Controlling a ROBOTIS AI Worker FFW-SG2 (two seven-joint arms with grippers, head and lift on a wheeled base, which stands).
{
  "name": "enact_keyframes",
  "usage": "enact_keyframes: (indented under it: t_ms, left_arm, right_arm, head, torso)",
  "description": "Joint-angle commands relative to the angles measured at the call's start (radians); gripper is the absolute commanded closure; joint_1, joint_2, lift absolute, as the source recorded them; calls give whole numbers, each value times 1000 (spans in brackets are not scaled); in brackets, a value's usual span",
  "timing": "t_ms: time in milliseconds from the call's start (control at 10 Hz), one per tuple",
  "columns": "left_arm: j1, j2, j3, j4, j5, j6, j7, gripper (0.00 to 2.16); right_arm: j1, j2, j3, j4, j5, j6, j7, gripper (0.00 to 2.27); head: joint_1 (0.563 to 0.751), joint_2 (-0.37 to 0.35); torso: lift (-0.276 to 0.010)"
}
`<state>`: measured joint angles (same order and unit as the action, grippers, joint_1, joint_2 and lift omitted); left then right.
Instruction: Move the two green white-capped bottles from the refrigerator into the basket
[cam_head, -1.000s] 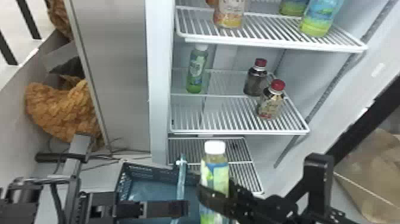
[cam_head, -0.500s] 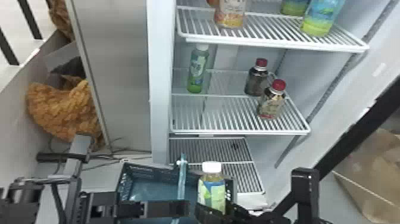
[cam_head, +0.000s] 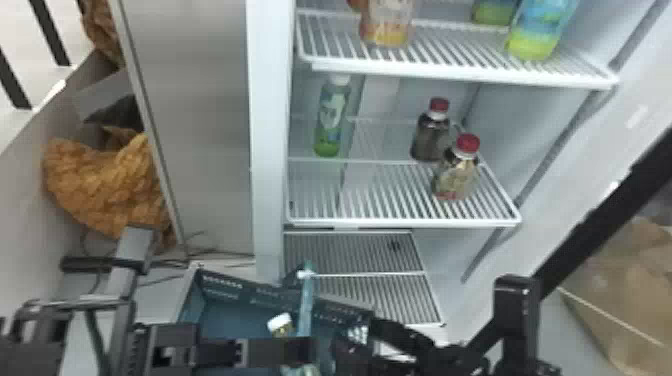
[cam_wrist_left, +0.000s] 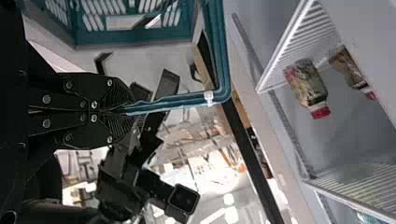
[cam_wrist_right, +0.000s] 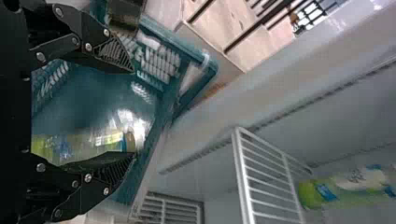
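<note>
**One green bottle in the basket, three in the fridge**

One green bottle (cam_head: 280, 326) is in the basket (cam_head: 220, 290), its white cap tipped to one side. The right gripper (cam_head: 352, 345) is at the basket with its fingers wide apart. The left gripper (cam_head: 314, 350) has its fingers pinched on the basket's handle (cam_head: 306, 305). Another green bottle (cam_head: 331, 117) stands on a fridge shelf (cam_head: 370, 195), left of two red-capped bottles (cam_head: 456, 172).

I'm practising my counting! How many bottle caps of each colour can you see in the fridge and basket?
White caps: 2 (one on a green bottle in the refrigerator, one in the basket)
Red caps: 2 (both in the refrigerator)
Total: 4 caps
</note>
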<state>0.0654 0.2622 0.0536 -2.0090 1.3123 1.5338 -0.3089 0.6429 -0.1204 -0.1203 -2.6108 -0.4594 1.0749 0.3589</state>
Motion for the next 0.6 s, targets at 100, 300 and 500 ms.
enact_keyframes:
  t_ms: [100,300,500]
  left_arm:
    - [1,0,2,0,0,0,1,1161]
    - [1,0,2,0,2,-2,1,1161]
    - [3,0,4,0,4,-2,1,1161]
  right_arm:
    - [-2,4,-3,-2,33,-118,-6,478]
    - [-24,5,-11,25,39,-223,-11,479]
    - [-51,5,-9,62,47,-329,-11,481]
  head:
    - [695,-191]
    - [695,-203]
    - [695,-214]
  torso:
    - [-263]
    - [-263]
    - [-263]
